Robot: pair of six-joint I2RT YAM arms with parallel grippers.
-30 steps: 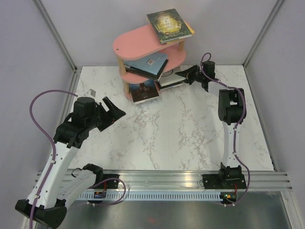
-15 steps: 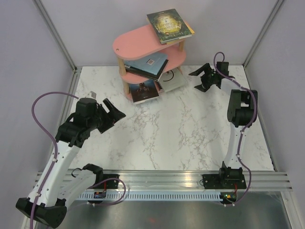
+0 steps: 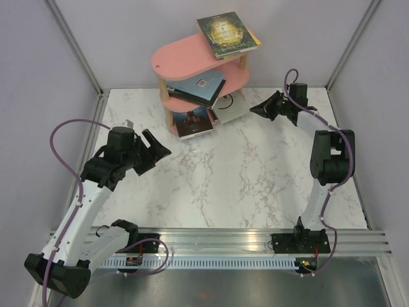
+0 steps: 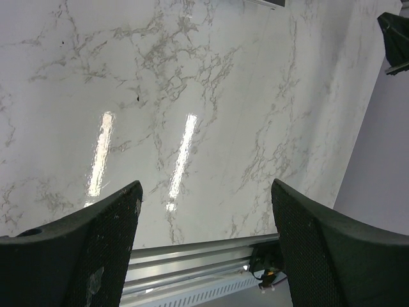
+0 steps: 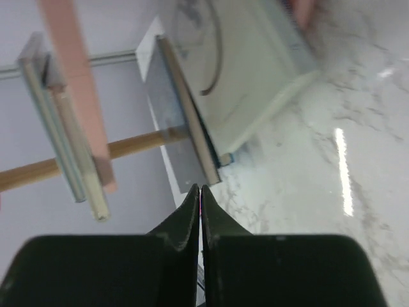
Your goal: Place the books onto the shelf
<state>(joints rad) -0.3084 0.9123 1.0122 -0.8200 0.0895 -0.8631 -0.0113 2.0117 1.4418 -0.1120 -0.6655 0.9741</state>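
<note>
The marble surface (image 3: 255, 173) fills the middle of the overhead view. The pink three-tier shelf (image 3: 192, 61) stands at its far edge, upper centre of the frame.

The left arm (image 3: 77, 217) climbs from the lower left corner, bends at mid-left and points towards the centre, well apart from the shelf. The right arm (image 3: 319, 192) rises from its base at lower right to a high elbow at the right edge. Its forearm then runs up and left towards the shelf's lowest tier.

A green-gold book (image 3: 227, 33) lies on the top board, overhanging its right end. A blue book (image 3: 199, 86) lies on the middle tier. At the lowest tier a dark-covered book (image 3: 192, 121) and a pale grey-green book (image 3: 231, 107) jut out towards the surface.

The left pincer (image 3: 158, 144) hangs over bare marble with its fingers wide apart and nothing between them. Its wrist view (image 4: 204, 192) shows veined stone and a metal rail between the pads.

The right pincer (image 3: 255, 109) is pressed together, empty, just beside the pale book; whether it touches, the overhead view cannot tell. Its wrist view (image 5: 200, 192) shows the tips meeting. They point at the pale book's (image 5: 255, 83) lower corner, with a wooden post (image 5: 128, 147) and a pink board (image 5: 73, 96) at left.
</note>
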